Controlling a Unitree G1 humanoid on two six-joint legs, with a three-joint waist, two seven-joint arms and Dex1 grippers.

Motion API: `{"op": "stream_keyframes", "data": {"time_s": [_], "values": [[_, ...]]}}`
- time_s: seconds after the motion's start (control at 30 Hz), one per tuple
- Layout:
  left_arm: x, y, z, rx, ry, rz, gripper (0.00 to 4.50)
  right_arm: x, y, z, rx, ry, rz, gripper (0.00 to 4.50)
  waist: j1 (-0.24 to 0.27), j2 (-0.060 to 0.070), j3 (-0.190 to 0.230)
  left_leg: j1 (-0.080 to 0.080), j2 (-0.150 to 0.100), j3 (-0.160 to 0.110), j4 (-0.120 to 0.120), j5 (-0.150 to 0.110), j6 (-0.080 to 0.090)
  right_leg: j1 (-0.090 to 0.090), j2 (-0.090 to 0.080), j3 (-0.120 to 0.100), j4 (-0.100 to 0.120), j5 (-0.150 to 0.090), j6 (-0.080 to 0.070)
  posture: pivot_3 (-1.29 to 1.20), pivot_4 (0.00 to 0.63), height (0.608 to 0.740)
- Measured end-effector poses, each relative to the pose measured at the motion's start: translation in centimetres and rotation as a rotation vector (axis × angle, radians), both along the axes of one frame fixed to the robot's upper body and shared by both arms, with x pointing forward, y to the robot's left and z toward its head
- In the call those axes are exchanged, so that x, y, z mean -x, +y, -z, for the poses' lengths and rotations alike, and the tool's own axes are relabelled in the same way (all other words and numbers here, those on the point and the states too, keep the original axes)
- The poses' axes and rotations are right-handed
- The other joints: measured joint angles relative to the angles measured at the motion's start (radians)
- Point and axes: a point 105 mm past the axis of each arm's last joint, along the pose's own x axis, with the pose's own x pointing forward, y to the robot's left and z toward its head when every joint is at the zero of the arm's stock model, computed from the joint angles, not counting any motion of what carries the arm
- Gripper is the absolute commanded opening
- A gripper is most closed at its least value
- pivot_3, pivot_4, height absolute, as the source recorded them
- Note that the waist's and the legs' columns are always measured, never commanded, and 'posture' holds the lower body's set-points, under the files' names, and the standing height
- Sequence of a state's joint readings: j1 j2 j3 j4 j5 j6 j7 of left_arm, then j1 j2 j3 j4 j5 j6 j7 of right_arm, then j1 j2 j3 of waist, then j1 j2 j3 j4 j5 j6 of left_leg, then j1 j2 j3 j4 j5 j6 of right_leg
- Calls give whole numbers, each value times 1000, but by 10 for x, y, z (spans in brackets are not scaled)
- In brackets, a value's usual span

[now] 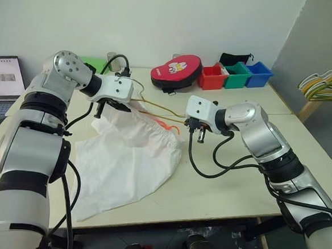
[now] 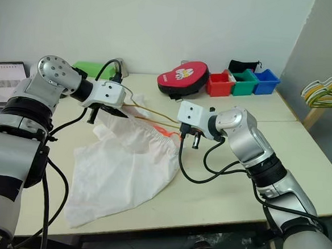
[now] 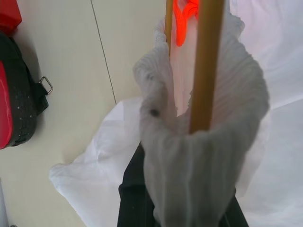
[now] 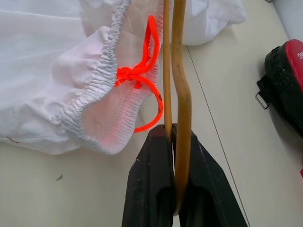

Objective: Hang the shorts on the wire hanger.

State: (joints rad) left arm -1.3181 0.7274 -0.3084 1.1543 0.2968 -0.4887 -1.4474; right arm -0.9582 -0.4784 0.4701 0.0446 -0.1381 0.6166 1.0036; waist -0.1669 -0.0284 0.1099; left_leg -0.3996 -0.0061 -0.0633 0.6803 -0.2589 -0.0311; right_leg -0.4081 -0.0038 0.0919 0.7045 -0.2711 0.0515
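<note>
Pale cream laminate covered the table (image 1: 230,180), which stood against a plain white wall; at its far edge I noted a red and black padded case (image 1: 176,72) and red, green and blue plastic bins (image 1: 236,74), with thicker coloured hangers (image 1: 328,82) off to the right. I judged the task partly advanced. The right pincer (image 4: 173,142) was clenched on the wire hanger (image 4: 181,94), its two thin yellow-tan strands pinched between the black fingers and running out toward the left arm. The left pincer (image 1: 106,105) was clenched on the gathered waistband of the shorts (image 1: 129,156), lifting that edge off the table, and in the left wrist view a hanger strand passed into the raised waist opening. Most of the garment lay slumped on the table between and below the two arms, so I considered the hanging not finished: the fabric remained to be drawn along and settled on the wire. The cloth was thin, white and limp, creased, with a ribbed elastic band and a bright orange drawstring (image 4: 142,75) knotted at the waist.
</note>
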Motion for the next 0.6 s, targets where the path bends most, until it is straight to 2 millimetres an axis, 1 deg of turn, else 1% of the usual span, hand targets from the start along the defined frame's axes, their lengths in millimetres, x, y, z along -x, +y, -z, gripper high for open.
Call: {"op": "stream_keyframes", "data": {"time_s": [0.07, 0.1, 0.27, 0.4, 0.47, 0.53, 0.57, 0.6], "values": [[0, 0, 0, 2, 0, 1, 0, 0, 0, 0, 1, 0, 0, 504, 0, 0, 0, 0, 0, 0, 0, 0, 0, 0, 0, 0, 0, 0, 0, -71, 0, 740], [0, 0, 0, 2, -1, 1, 0, 1, 0, 0, 1, 0, -4, 570, 0, 0, 0, 0, 0, 0, 0, 0, 0, 0, 0, 0, 0, 0, 0, -71, 0, 740], [0, -1, 1, 6, -4, 0, 0, 5, 1, -5, 11, -10, -31, 1647, 0, 0, 0, 0, 0, 0, 0, 0, 0, 0, 0, 0, 0, 0, 0, -67, 0, 740], [0, 1, 9, 15, 10, -5, 0, 6, -5, -7, 9, 1, -18, 2516, 1, 0, 0, 0, 0, -1, 0, 0, 0, 0, 0, -1, 1, 0, 0, -67, 0, 740], [1, 0, 11, 14, 6, 3, 0, 7, -11, -10, 16, 1, -4, 2872, 1, 0, 0, 0, 0, -1, 0, 0, 0, 0, 0, -1, 1, 0, 0, -71, 0, 740], [3, 3, 18, 0, 2, 14, 0, 8, -29, -17, 25, 12, 33, 3460, 2, 0, 0, 0, 0, -1, 0, 0, 0, 0, -1, -1, 1, 0, 0, -69, 0, 740], [4, 5, 22, -3, 5, 12, 0, 9, -36, -21, 27, 14, 49, 3617, 3, 0, 0, 0, 0, -1, 0, 0, 0, 0, -1, -1, 1, 0, 0, -69, 0, 740], [5, 7, 26, -3, 11, 7, 0, 10, -42, -25, 27, 17, 69, 3950, 3, 0, 0, 0, 0, -1, 0, 0, 0, 0, -1, -1, 1, 0, 0, -68, 0, 740]]}}
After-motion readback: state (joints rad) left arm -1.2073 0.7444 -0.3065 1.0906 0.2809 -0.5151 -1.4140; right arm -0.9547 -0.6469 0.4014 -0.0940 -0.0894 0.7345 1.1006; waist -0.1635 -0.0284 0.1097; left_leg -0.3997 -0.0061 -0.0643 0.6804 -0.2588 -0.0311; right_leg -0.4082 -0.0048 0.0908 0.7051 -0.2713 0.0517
